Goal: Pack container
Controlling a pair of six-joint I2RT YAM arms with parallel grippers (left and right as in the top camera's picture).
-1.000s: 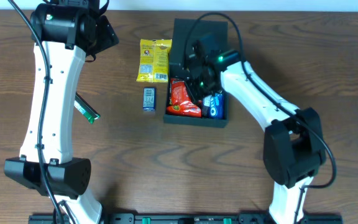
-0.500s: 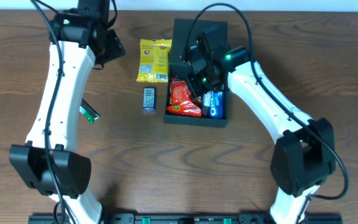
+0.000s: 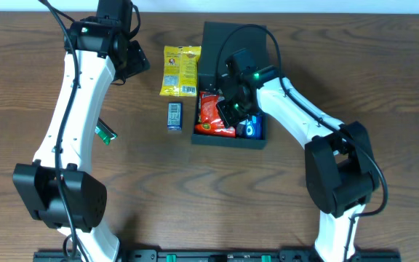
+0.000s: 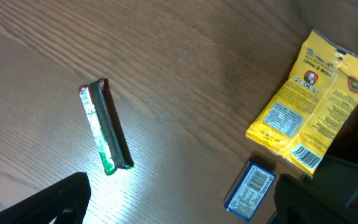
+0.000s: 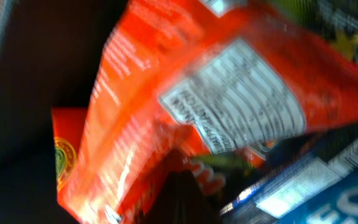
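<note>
From above, the container (image 3: 228, 140) sits on the wooden table (image 3: 398, 87) a bit right of centre, its flap lid open and lying flat on the far side. Inside it there's an orange snack packet (image 3: 211, 116) on the left and a blue packet (image 3: 253, 129) in the near right corner. The right gripper (image 3: 233, 108) is down in the box, right over the spot where those two meet, and from up here I can't tell how its fingers are set. The left gripper (image 3: 132, 58) hangs over bare wood, well left of the box. Between them lie a yellow snack packet (image 3: 180, 70) just beside the box's left wall, a small blue packet (image 3: 174, 115) right below that, and a green stick pack (image 3: 105, 132) off on its own further left. The left wrist camera shows that gripper's fingers spread wide with nothing between them. The green stick pack lies under a bright patch of light, and the yellow and small blue packets are off to the right. The right wrist camera is basically a blurry faceful of orange wrapper with its white label panel. There's dark box wall on the left and a bit of blue packet at the bottom right. Something dark sits at the bottom edge, but honestly I can't tell whether that gripper is gripping anything.
</note>
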